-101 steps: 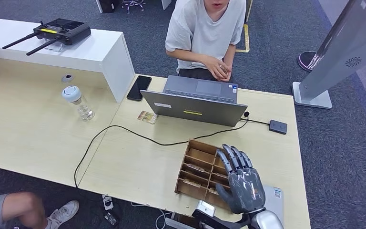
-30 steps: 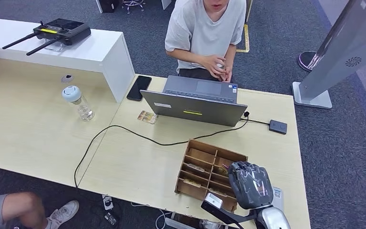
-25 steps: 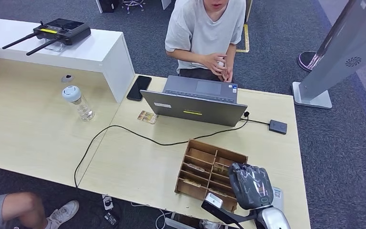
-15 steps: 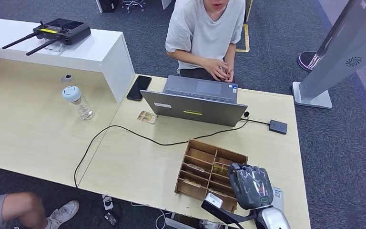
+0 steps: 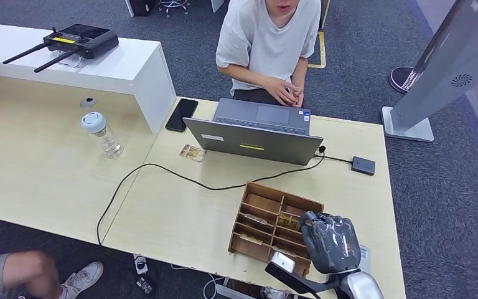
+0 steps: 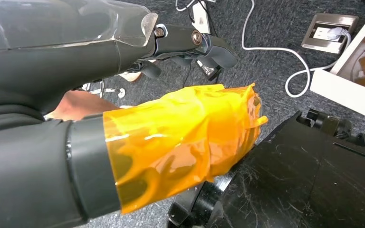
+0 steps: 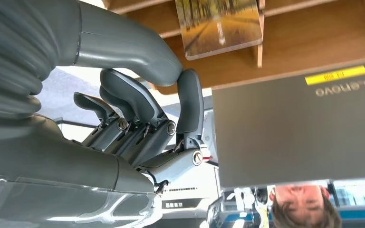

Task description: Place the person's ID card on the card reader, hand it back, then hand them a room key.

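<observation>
On the light wooden desk (image 5: 180, 212), behind the grey laptop (image 5: 255, 140), the person sits with their hands (image 5: 288, 92) together at the far edge; I cannot tell whether they hold the ID card. The wooden organiser (image 5: 258, 215) lies at the near right corner, and this is where the change is. The right hand (image 5: 330, 242), which was spread flat above it a few seconds ago, is now curled into a fist over its right-hand compartments. In the right wrist view the fingers (image 7: 190, 95) are drawn in, thumb tip against a fingertip, with no card visible between them. A room key card (image 7: 218, 23) with an autumn picture stands in its compartment just beyond, so the pinch looks to have closed short of it (a regrasp seems likely). The black card reader (image 5: 363, 165) sits bare near the right edge. The left hand (image 6: 180, 142) hangs over the floor, fingers apart, holding nothing.
</observation>
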